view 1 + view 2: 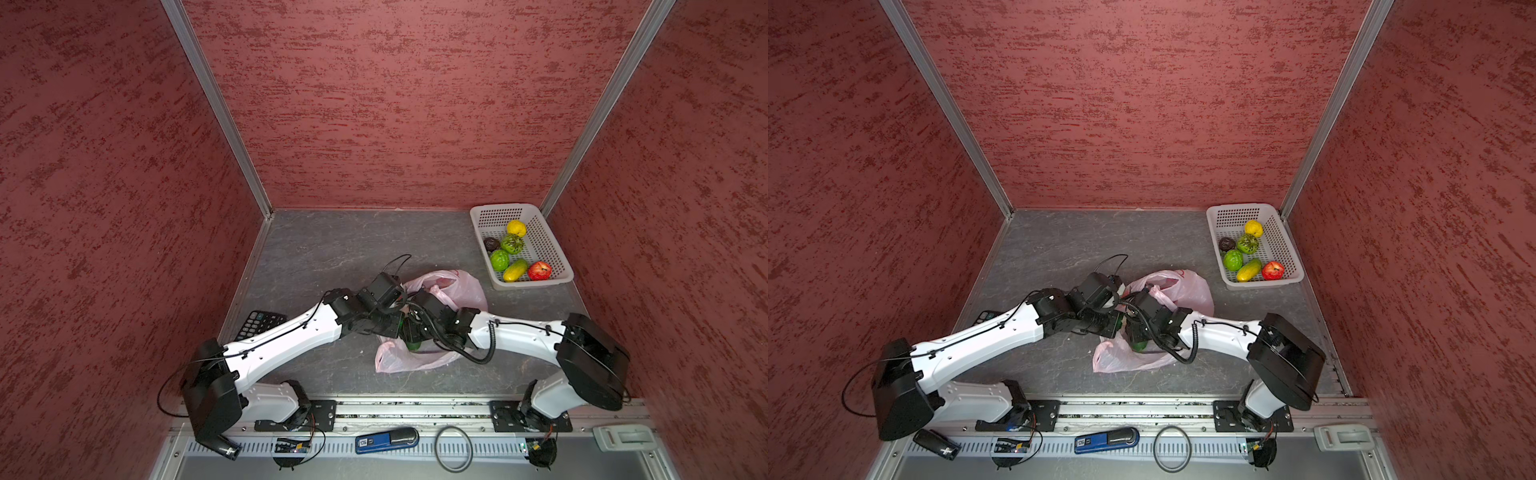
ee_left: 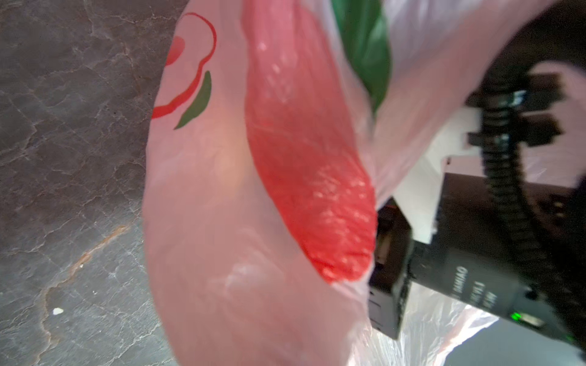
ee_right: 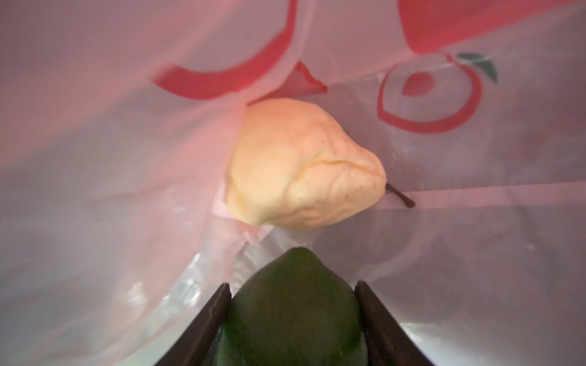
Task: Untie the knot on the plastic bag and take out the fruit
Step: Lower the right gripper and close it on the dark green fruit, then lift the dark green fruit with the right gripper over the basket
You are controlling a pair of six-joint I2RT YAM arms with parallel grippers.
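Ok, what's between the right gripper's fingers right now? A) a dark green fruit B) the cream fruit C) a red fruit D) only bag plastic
A: in the right wrist view a dark green fruit fills the gap between the fingers of the right gripper, while the cream fruit lies further in, untouched, inside the plastic bag.

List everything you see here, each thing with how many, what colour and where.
plastic bag: one, pink, table middle
pear: one, cream, inside bag
dark green fruit: one, inside bag
basket: one, white, far right corner
basket fruit: six; yellow, dark brown, two green, yellow-green, red
calculator: one, black, beneath left arm
blue device: one, front rail
ring: one, grey, front rail
white clip: one, front rail
left end effector: one, black, shut, at bag's mouth
right end effector: one, black, gripping dark green fruit
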